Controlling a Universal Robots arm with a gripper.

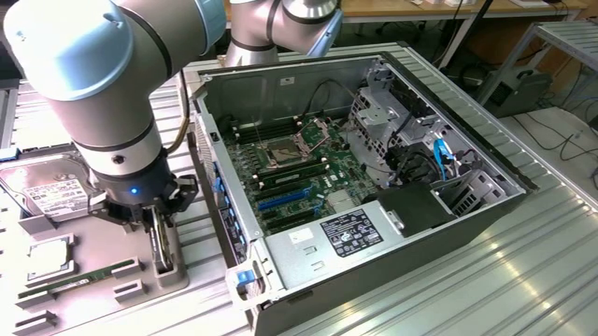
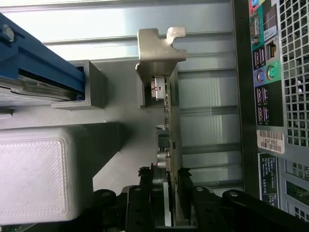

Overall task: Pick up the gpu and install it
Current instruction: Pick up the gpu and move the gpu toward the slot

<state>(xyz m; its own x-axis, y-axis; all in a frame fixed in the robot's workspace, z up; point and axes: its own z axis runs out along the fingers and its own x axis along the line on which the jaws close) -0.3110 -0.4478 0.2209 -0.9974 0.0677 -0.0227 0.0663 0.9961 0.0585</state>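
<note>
The gpu (image 1: 165, 250) stands on edge in a slot of the grey parts holder (image 1: 173, 278), at the exterior view's left of the open computer case (image 1: 421, 231). My gripper (image 1: 160, 227) reaches straight down over it. In the wrist view the two black fingers (image 2: 150, 193) press against both faces of the thin card (image 2: 172, 121), so the gripper is shut on it. The card's silver bracket (image 2: 161, 50) is at the far end from the fingers. The motherboard (image 1: 299, 171) with its blue slots (image 1: 285, 199) lies exposed inside the case.
A silver hard drive (image 1: 47, 185), a green memory stick (image 1: 84, 275) and a square chip (image 1: 47, 255) rest on the same holder. The case's rear port panel (image 2: 270, 72) runs close beside the card. A blue rail (image 2: 38, 63) and a white block (image 2: 38, 174) flank the other side.
</note>
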